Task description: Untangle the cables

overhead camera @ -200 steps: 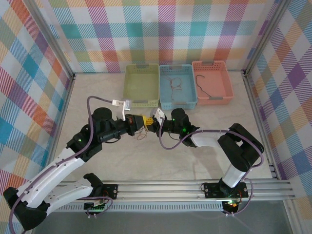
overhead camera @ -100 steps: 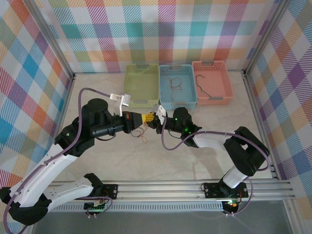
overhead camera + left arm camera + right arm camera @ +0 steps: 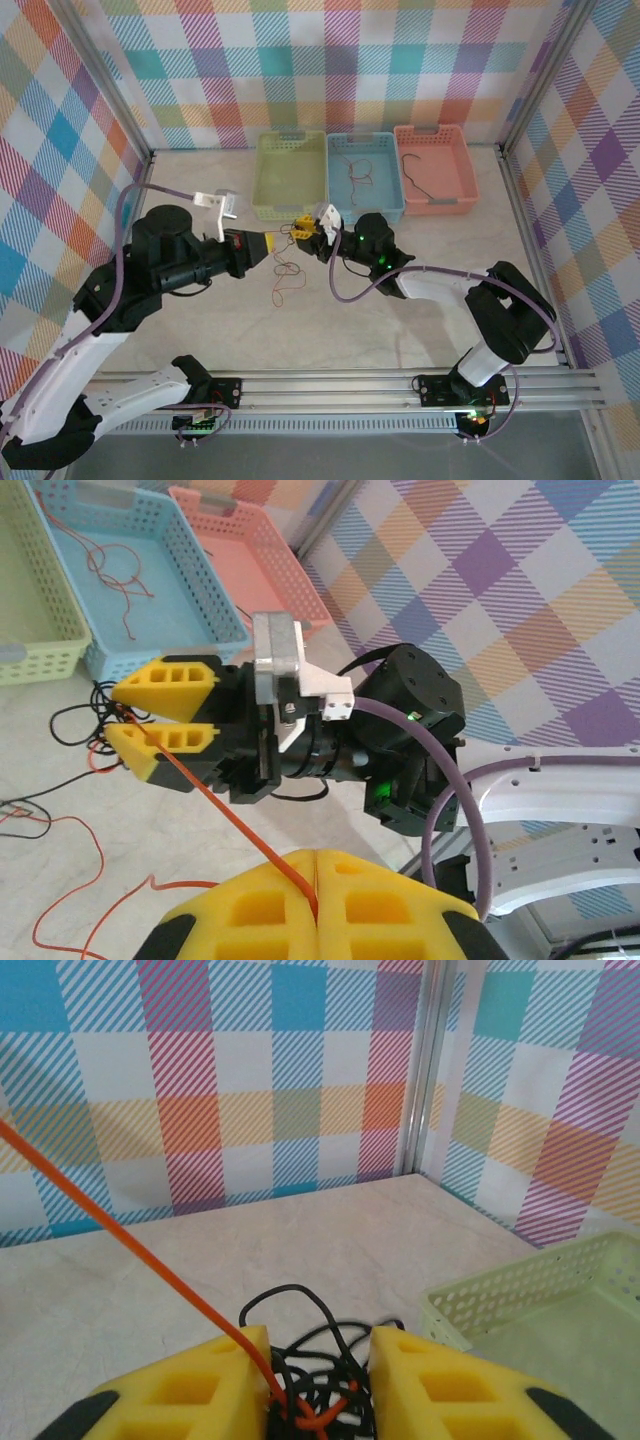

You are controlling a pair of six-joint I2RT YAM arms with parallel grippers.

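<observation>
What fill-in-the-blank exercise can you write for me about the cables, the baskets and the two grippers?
1. The left gripper is shut on a cable coloured ___.
2. The basket that holds a loose red-orange cable is ___.
3. Between the right gripper's fingers sits a tangle of mostly ___ cables.
Missing words: red-orange; blue; black.

Taut red-orange cable [image 3: 220, 813] meets seemingly knotted black cables [image 3: 310, 1380]
</observation>
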